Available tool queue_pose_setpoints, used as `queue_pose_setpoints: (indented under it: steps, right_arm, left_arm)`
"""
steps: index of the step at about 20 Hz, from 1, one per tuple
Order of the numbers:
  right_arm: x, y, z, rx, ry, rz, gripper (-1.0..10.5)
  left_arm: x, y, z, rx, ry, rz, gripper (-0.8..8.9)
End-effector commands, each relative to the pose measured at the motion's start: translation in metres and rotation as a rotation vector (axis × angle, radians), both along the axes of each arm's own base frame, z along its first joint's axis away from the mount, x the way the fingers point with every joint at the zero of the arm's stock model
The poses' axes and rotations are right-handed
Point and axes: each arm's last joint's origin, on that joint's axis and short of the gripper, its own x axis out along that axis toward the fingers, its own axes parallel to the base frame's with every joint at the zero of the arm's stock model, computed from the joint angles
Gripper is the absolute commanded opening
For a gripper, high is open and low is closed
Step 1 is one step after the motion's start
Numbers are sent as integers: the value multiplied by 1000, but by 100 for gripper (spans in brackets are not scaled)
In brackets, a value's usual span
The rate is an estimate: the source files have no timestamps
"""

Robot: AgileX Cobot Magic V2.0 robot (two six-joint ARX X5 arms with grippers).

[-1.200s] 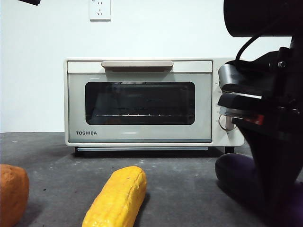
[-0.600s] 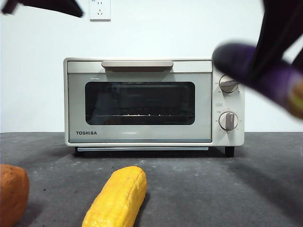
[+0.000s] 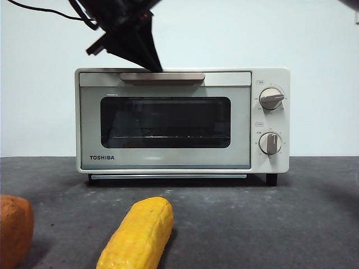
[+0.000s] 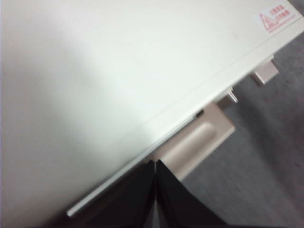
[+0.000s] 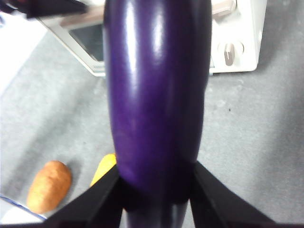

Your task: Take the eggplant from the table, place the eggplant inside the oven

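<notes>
Eggplant [image 5: 156, 104] hangs pinched between my right gripper [image 5: 156, 190] jaws, high above the worktop [image 3: 269, 224] and outside the front view. My left gripper [image 4: 156, 190], jaws pressed together, sits at the beige handle [image 3: 162, 77] of the oven [image 3: 182, 120], whose door is shut. If that tip slips off the handle, the door stays closed. The glossy skin could also slide from my grip and land on the corn [image 3: 137, 235].

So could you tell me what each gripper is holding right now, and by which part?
The right gripper clamps the eggplant across its body near one end; the left gripper, jaws shut, holds nothing, by the oven handle.
</notes>
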Motion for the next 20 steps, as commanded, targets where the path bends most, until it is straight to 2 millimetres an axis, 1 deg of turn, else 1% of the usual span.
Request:
queue_pose_setpoints:
  steps: [1, 3, 5, 10, 12, 15, 20]
  right_arm:
    - [-2, -2, 6, 38, -10, -4, 5]
    - [-2, -2, 6, 38, -10, -3, 5]
    - [-2, -1, 6, 37, -10, -4, 5]
    - [-2, -1, 7, 39, -9, -2, 5]
    - [-2, 0, 7, 55, 6, 21, 5]
    - [1, 7, 6, 74, 48, 101, 5]
    - [10, 21, 1, 55, 123, 174, 5]
  left_arm:
    - [7, -8, -7, 55, -21, -25, 7]
    - [12, -11, -19, 85, 6, -41, 7]
    - [8, -9, -25, 117, 67, -45, 7]
    - [-17, -12, -24, 189, 185, -101, 7]
    - [-28, -15, -19, 205, 204, -127, 7]
    - [-44, -14, -7, 212, 210, -150, 7]
    - [-72, -4, 18, 205, 188, -175, 7]
